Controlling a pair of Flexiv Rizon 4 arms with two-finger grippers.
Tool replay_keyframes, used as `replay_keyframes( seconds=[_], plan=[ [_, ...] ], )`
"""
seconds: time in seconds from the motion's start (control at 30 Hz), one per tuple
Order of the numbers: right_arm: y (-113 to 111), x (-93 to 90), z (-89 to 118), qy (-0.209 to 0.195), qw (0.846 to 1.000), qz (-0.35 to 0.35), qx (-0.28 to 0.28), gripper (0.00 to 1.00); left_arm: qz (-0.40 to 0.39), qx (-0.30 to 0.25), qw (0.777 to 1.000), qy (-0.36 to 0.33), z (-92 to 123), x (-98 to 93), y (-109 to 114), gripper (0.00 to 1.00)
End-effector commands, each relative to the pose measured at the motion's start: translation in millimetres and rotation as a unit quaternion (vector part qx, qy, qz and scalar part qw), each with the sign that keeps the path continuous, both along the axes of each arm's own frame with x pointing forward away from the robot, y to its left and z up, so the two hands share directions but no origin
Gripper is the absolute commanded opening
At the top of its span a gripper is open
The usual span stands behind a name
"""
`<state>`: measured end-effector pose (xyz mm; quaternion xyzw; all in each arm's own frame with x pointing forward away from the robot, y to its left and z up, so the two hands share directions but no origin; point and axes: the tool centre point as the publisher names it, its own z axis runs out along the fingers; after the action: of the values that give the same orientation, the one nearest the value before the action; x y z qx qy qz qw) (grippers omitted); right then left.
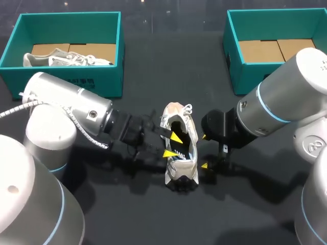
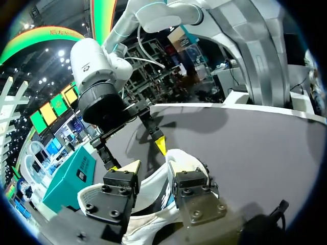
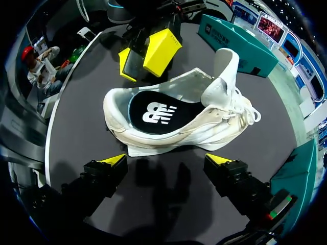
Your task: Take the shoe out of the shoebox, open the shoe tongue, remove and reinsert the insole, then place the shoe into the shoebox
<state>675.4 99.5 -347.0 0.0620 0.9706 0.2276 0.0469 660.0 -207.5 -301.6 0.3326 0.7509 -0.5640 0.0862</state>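
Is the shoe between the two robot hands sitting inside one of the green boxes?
No, the shoe lies straight on the black table, out in the open.

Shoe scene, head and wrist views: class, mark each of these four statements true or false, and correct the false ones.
1. The shoe stands on the table, outside the left shoebox and the right shoebox. True.
2. The right gripper is shut on the shoe. False: it is open, near the shoe without touching it.
3. A black insole lies inside the shoe. True.
4. Both shoeboxes are empty. False: the left shoebox holds another shoe; the right shoebox holds only cardboard.
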Motion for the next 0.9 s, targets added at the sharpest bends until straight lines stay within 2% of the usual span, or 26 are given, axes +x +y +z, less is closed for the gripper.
replay_keyframes(
  seconds=[0.03, 0.13, 0.23, 0.47, 0.67, 0.73, 0.77, 0.83, 0.9],
  plan=[
    [-31.3, -5.7, 23.9, 0.001, 1.000, 0.003, 0.002, 1.00, -0.003, 0.022, 1.000, -0.004, 13.8, -3.5, 18.1, 0.34],
    [-43.5, -5.7, 29.3, 0.001, 1.000, 0.003, -0.009, 1.00, -0.007, 0.035, 0.999, -0.006, 18.3, -4.2, 27.9, 0.35],
    [-53.6, -6.0, 31.3, 0.003, 0.997, 0.080, 0.009, 1.00, -0.012, 0.055, 0.998, -0.007, 22.0, -4.3, 38.9, 0.36],
    [-53.6, -6.0, 31.3, 0.003, 0.997, 0.080, 0.009, 1.00, -0.034, 0.113, 0.993, -0.026, 32.2, -5.1, 67.0, 0.40],
    [-53.6, -6.0, 31.3, 0.003, 0.997, 0.080, 0.009, 1.00, -0.071, 0.168, 0.982, -0.040, 38.2, -1.6, 86.2, 0.36],
    [-53.6, -6.0, 31.3, 0.003, 0.997, 0.080, 0.009, 1.00, -0.099, 0.208, 0.972, -0.043, 38.3, 0.7, 94.5, 0.30],
    [-53.6, -6.0, 31.3, 0.003, 0.997, 0.080, 0.009, 1.00, -0.106, 0.225, 0.967, -0.045, 37.9, 3.0, 98.6, 0.00],
    [-53.6, -6.0, 31.3, 0.003, 0.997, 0.080, 0.009, 1.00, -0.106, 0.248, 0.962, -0.047, 38.3, 8.2, 104.8, 0.00],
    [-53.6, -6.0, 31.3, 0.003, 0.997, 0.080, 0.009, 1.00, -0.059, 0.271, 0.961, -0.024, 41.4, 17.8, 112.7, 0.00]
  ],
)
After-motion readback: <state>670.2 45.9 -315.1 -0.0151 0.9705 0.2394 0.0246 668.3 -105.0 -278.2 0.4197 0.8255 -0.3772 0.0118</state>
